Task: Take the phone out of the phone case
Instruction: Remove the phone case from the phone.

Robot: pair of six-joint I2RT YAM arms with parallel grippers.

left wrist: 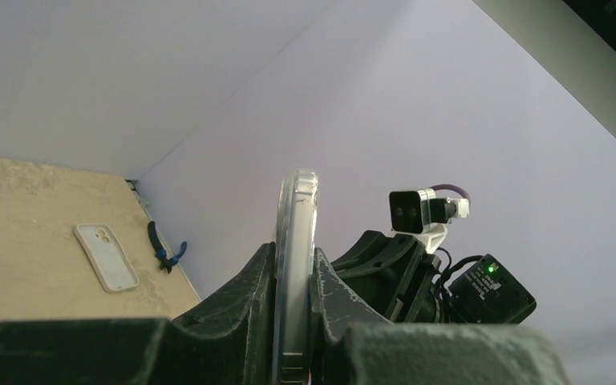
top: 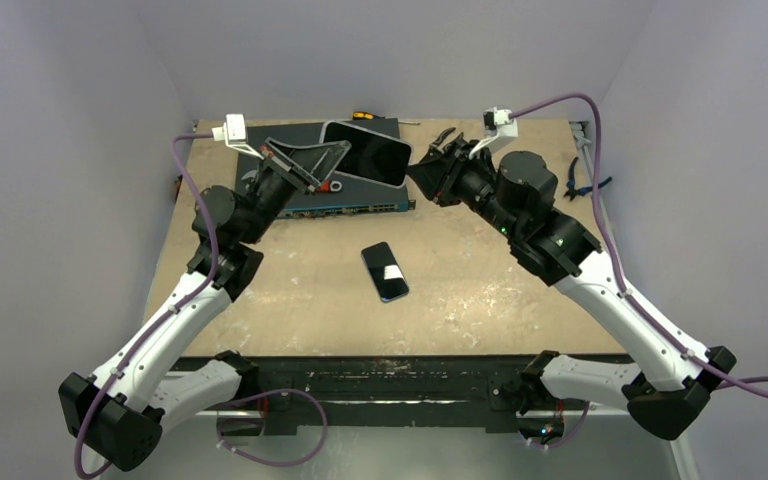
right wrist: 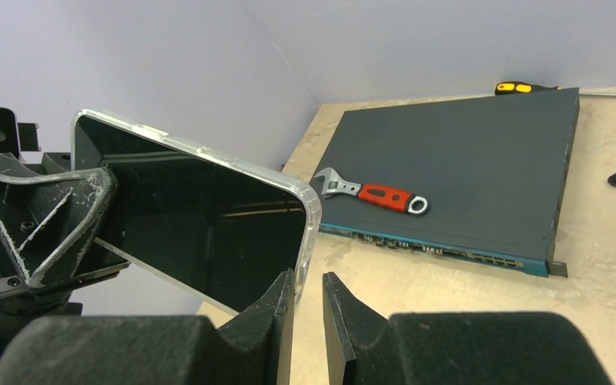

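The phone in its clear case (top: 365, 152) is held in the air over the back of the table, screen dark. My left gripper (top: 338, 152) is shut on it; in the left wrist view the case (left wrist: 297, 208) stands edge-on between both fingers (left wrist: 257, 297). My right gripper (top: 422, 168) is at the phone's right end. In the right wrist view the jaws (right wrist: 308, 277) stand a narrow gap apart, with the clear corner of the case (right wrist: 311, 216) at the left fingertip (right wrist: 285, 293).
A dark network switch (right wrist: 465, 160) lies at the back with a red-handled wrench (right wrist: 373, 195) on it. A second phone (top: 385, 271) lies flat mid-table. A screwdriver (top: 365, 116) lies at the back edge, blue pliers (top: 582, 182) at the right wall.
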